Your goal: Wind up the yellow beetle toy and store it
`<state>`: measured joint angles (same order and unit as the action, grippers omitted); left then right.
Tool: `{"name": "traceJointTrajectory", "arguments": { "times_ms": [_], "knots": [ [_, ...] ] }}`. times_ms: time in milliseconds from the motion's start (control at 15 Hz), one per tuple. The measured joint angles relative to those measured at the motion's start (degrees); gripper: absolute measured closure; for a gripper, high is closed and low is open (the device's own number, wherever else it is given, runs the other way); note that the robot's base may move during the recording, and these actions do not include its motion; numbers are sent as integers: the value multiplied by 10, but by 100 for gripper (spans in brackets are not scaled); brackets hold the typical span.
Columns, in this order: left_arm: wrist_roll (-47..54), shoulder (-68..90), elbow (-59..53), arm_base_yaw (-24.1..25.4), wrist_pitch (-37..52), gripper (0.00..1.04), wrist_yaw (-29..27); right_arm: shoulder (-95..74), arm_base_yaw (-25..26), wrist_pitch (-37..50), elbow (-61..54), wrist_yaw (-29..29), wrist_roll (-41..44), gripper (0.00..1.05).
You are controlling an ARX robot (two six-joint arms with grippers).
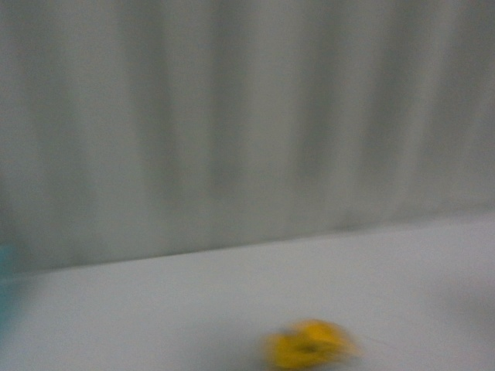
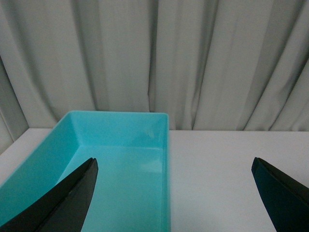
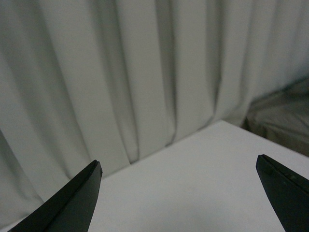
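Front view is motion-blurred. The yellow beetle toy (image 1: pixel 309 345) shows as a rounded yellow smear at the near edge of the smooth white table (image 1: pixel 193 301), right of centre. The left gripper (image 2: pixel 174 162) has black tapered fingers spread wide, holding nothing, partly over a glossy teal rectangular bin (image 2: pixel 116 128). The right gripper (image 3: pixel 178 160) is likewise wide, over the tabletop. Far back hangs a pleated pale curtain (image 1: pixel 232 116).
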<state>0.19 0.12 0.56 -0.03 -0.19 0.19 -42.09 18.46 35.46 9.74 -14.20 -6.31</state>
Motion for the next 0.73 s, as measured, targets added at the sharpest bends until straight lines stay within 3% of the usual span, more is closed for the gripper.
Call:
{"name": "traceJointTrajectory", "arguments": {
  "times_ms": [133, 266, 466, 732],
  "knots": [
    [0, 0, 0, 0, 0, 7, -2, -196, 69, 120, 101, 140, 15, 7],
    [0, 0, 0, 0, 0, 7, -2, -365, 66, 115, 225, 277, 68, 7],
    [0, 0, 0, 0, 0, 7, -2, -518, 4, -53, 420, 464, 280, 7],
    [0, 0, 0, 0, 0, 7, -2, -603, -50, -332, 576, 590, 548, 7]
  ]
}}
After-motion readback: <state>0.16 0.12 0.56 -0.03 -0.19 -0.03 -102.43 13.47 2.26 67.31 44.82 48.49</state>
